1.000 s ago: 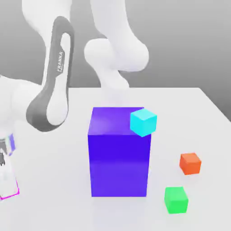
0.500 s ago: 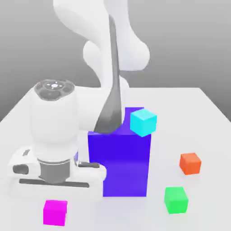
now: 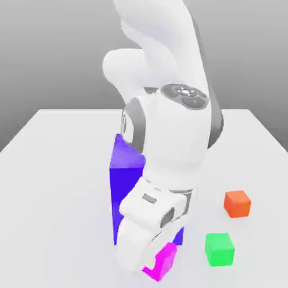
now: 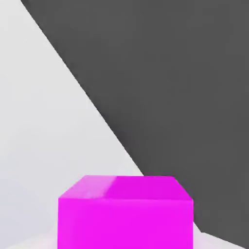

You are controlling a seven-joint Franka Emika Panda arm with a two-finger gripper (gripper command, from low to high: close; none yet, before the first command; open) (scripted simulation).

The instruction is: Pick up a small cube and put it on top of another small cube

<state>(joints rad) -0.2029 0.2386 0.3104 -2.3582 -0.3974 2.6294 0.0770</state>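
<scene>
The small magenta-pink cube (image 3: pixel 163 261) hangs tilted at the tip of my hand, low over the table's front edge, just in front of the tall blue-violet block (image 3: pixel 126 179). My gripper (image 3: pixel 159 260) is shut on it, and the hand's white body slants down from above and covers the grip. In the hand view the same magenta cube (image 4: pixel 124 214) sits close to the camera, with white table and dark background beyond it. A green small cube (image 3: pixel 219 248) lies on the table a short way toward the exterior view's right of the held cube.
An orange small cube (image 3: pixel 237 203) rests behind the green one on the exterior view's right. The white table (image 3: pixel 56 169) spreads wide on the exterior view's left. My arm's bulky links stand in front of the blue-violet block.
My hand has swung from the exterior view's left edge across the front to the right, carrying the magenta cube with it and tilting it. The arm now covers the cyan cube on the block.
</scene>
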